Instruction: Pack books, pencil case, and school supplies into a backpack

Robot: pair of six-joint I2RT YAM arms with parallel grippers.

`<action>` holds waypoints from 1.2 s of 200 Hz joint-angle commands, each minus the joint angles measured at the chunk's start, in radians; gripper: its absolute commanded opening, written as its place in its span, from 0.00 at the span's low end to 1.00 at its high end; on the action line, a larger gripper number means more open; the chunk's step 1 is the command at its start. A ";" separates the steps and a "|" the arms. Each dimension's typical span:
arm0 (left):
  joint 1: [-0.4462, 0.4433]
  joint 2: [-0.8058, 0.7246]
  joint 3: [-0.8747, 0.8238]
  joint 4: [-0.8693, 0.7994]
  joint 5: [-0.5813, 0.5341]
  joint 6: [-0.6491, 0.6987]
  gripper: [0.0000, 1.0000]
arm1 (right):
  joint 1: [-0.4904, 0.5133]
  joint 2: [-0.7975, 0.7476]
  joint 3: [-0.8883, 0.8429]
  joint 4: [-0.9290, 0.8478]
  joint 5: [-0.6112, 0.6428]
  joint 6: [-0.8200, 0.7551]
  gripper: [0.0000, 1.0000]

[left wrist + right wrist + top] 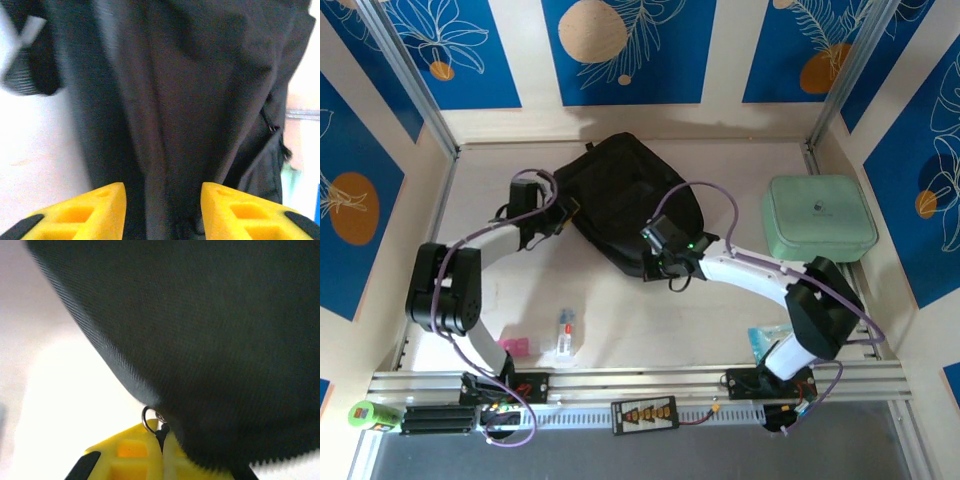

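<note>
Two hands: one at each side of the backpack (620,190).
Left hand (162,195): open, yellow fingers (100,210) apart, black fabric just ahead and in the gap.
Right hand (161,445): closed on the zipper pull (162,431), metal ring (148,420) showing.
Backpack: lies mid-tabletop (620,310), toward the far edge.
Mint-green case (820,218): by the right edge, apart from the backpack.

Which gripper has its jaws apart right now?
The left gripper: its yellow fingers stand apart over the black backpack fabric. The right gripper has its fingers pressed together, pinching a zipper pull with a metal ring.
</note>
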 commanded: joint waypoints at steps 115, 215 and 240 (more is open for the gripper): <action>-0.127 -0.225 -0.250 0.038 0.072 -0.104 0.50 | 0.090 0.284 0.285 0.148 -0.272 -0.077 0.00; -0.137 -0.232 -0.211 -0.041 -0.023 -0.049 0.37 | 0.130 0.279 0.256 0.081 -0.169 -0.032 0.00; -0.137 -0.254 -0.208 -0.054 -0.035 -0.044 0.39 | 0.129 0.277 0.249 0.082 -0.163 -0.025 0.00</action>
